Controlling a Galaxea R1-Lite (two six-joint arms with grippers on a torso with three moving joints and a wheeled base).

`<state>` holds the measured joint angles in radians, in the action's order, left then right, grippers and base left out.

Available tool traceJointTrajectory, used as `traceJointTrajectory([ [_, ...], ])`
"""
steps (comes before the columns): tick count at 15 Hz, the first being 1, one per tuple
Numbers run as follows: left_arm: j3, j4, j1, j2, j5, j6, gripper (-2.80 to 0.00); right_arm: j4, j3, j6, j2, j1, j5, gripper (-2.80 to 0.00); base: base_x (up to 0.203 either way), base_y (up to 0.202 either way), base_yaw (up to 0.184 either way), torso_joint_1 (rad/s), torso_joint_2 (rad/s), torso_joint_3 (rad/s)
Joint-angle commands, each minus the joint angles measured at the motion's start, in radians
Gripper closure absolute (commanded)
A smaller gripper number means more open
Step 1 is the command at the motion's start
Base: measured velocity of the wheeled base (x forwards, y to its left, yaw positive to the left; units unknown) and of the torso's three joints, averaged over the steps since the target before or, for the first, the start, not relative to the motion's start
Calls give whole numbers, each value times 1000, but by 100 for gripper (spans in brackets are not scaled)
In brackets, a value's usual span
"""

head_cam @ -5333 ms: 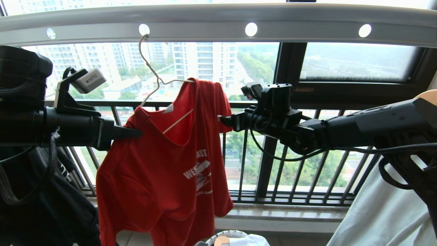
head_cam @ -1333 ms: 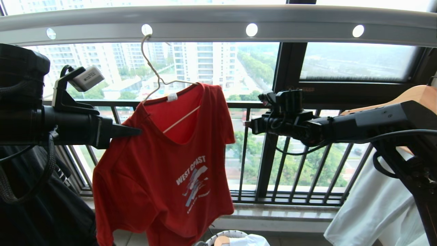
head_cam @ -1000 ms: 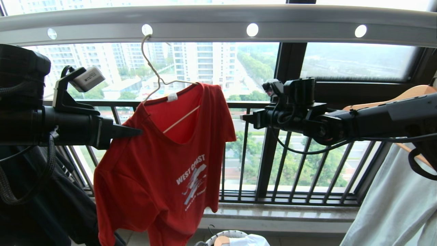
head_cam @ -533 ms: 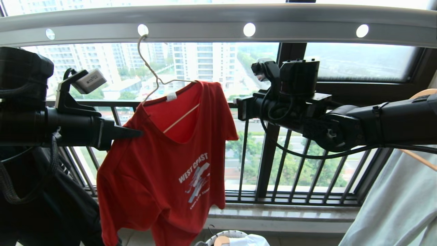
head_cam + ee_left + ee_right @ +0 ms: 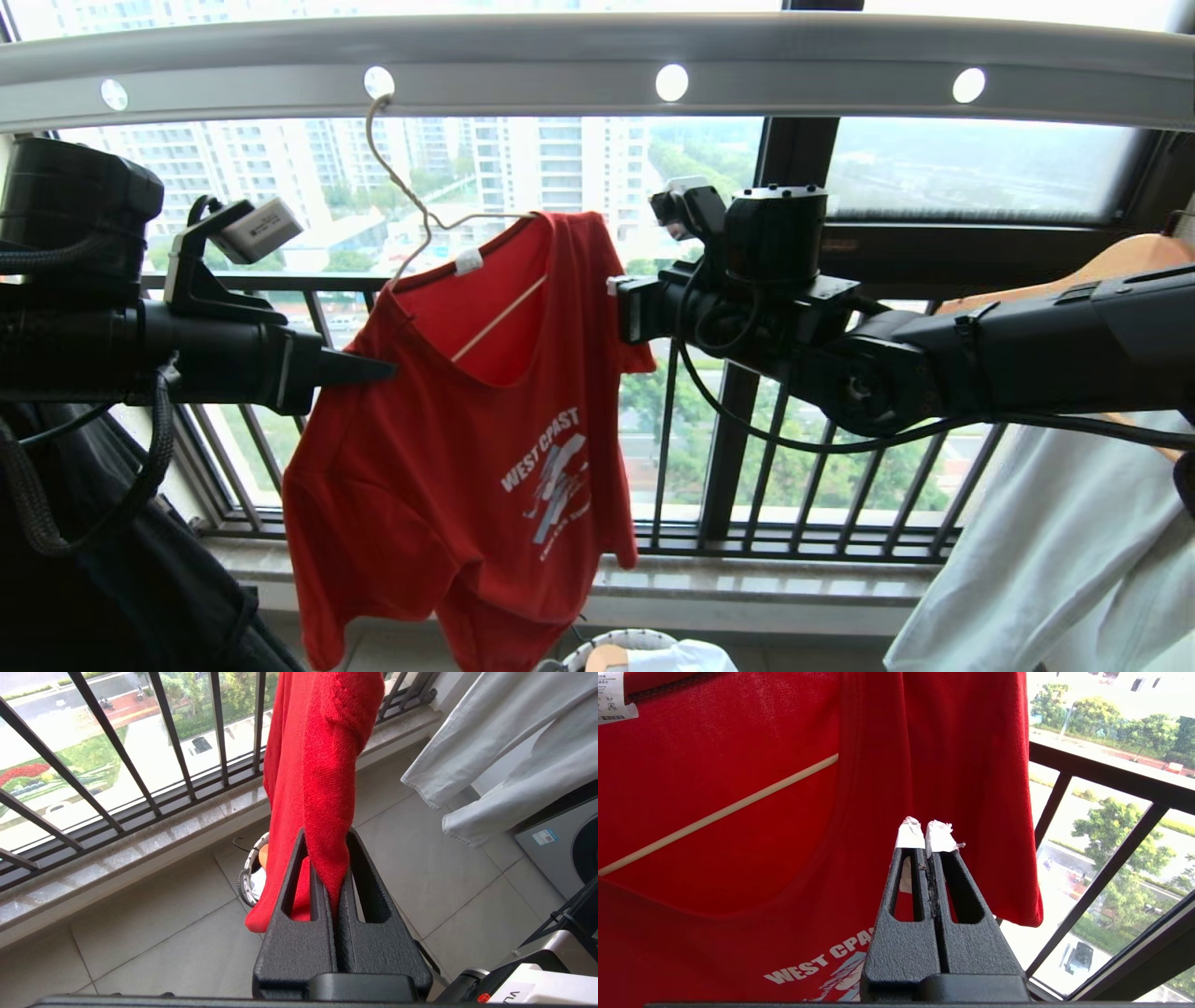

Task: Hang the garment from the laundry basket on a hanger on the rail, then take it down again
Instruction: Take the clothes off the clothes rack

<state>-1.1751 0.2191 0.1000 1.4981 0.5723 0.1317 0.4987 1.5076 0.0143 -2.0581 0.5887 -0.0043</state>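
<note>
We see the left claw (image 5: pixel 327 877) pinching the red T-shirt (image 5: pixel 467 448) at its shoulder; the right claw (image 5: pixel 927 835), pressed together empty, sits beside the sleeve.

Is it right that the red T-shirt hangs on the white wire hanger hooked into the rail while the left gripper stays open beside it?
Not quite. The left gripper is shut on the red T-shirt, as the left wrist view shows. The shirt does hang on the white wire hanger hooked into the rail.

Red garment (image 5: pixel 448 485), white lettering and blue-grey graphic; cream-white hanger (image 5: pixel 411 201); grey rail (image 5: pixel 560 65); black grippers, white-taped right fingertips (image 5: pixel 909 834).
</note>
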Motion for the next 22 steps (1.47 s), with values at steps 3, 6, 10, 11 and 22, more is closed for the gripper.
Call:
traceJointTrajectory([
  [3, 2, 5, 1, -2, 3, 2, -280, 3, -6, 6, -22, 0, 0, 0, 0, 0, 0, 0, 0, 0],
  [6, 3, 8, 5, -23, 4, 0, -280, 3, -12, 4, -14, 0, -2, 0, 0, 0, 0, 0, 0, 0],
  [10, 79, 10, 4, -124, -3, 3, -280, 3, -90, 3, 36, 8, -19, 0, 0, 0, 0, 0, 0, 0],
  [11, 103, 10, 3, -156, -8, 3, -280, 3, -121, 2, 51, 8, -21, 0, 0, 0, 0, 0, 0, 0],
  [22, 497, 10, -17, -524, -187, 38, -280, 67, -328, 6, 144, 10, -28, 0, 0, 0, 0, 0, 0, 0],
])
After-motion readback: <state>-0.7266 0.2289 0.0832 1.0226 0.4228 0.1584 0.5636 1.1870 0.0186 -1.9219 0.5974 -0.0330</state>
